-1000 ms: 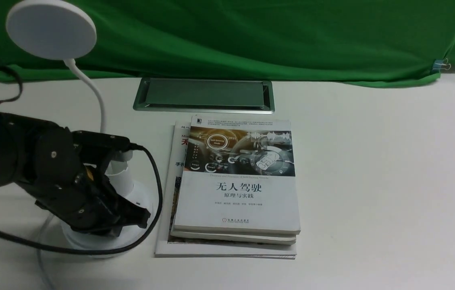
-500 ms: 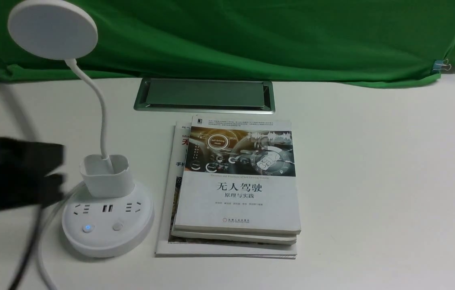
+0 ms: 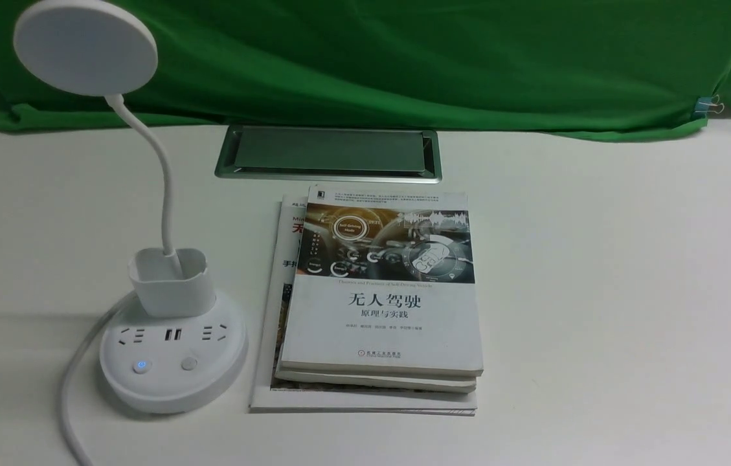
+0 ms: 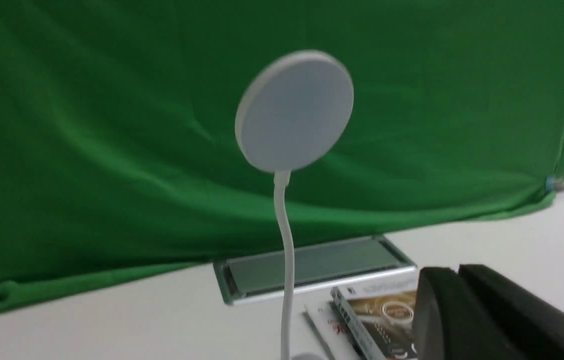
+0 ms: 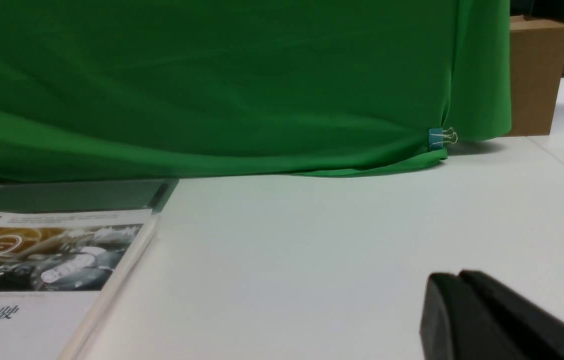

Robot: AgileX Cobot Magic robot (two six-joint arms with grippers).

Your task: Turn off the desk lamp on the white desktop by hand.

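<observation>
1. Front view: The desk lamp stands at the lower left of the frame on the white desktop, just beside the books. A second ago the left arm was down over the lamp's round base. Now the arm has gone out of the picture, and no gripper shows here. The round head at the upper left looks dull, not shining. The left button has a small blue glow. I think the press is done and the lamp is off, but I cannot be sure.
2. Left wrist view: The lamp's head is in the middle of the frame, in front of the green cloth. Its thin neck runs down from it. The left gripper is at the lower right. Its two black fingers sit together with nothing between them.
3. Right wrist view: The right gripper is at the lower right, fingers together, holding nothing. The lamp is not seen here, only the books at the lower left and bare desktop. This arm seems to have no job right now.
</observation>
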